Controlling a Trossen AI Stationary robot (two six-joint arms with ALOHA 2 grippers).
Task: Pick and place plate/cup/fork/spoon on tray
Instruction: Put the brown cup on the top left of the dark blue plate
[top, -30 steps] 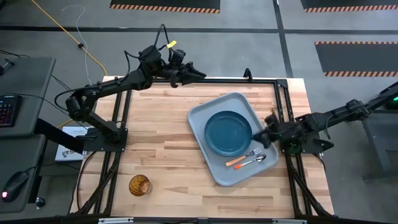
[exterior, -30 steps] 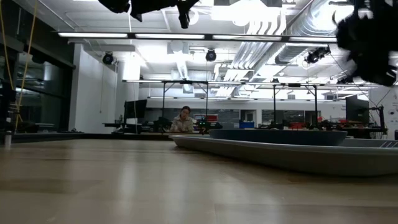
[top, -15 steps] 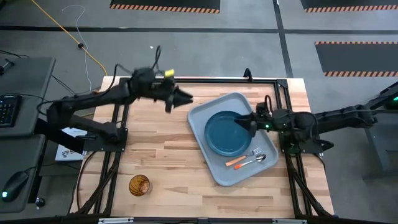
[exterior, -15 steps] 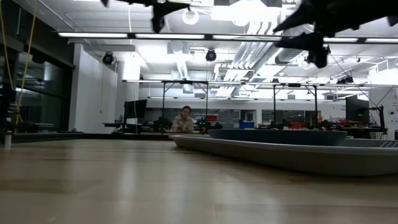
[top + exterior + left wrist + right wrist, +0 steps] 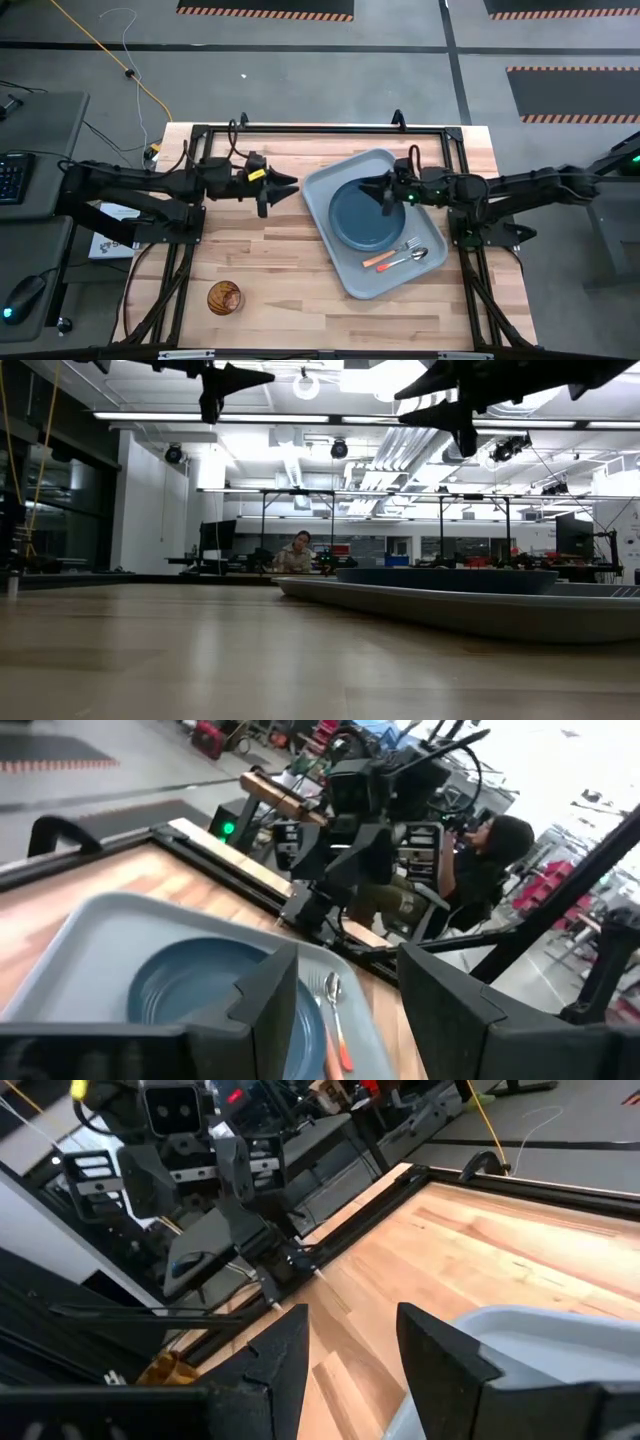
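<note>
The dark teal plate [image 5: 366,216] lies in the pale grey-blue tray [image 5: 336,184] at the table's right. The orange-handled fork [image 5: 384,258] and the spoon [image 5: 411,257] lie in the tray near the plate. The brown cup [image 5: 224,298] stands on the table near its near left corner. My left gripper [image 5: 284,185] is open and empty, in the air left of the tray; its wrist view [image 5: 350,1010] looks onto the plate [image 5: 190,995]. My right gripper [image 5: 376,188] is open and empty, above the plate's far part.
A black frame [image 5: 320,130] runs round the table's far, left and right sides. The tray sits turned at a slant. Bare wood [image 5: 270,250] lies between the cup and the tray. A person [image 5: 296,553] sits far behind the table.
My left gripper has swung from the table's far edge toward the near edge and now hangs left of the tray. My right gripper has gone from the tray's right edge toward the table's left, over the plate. Nothing on the table has moved.
</note>
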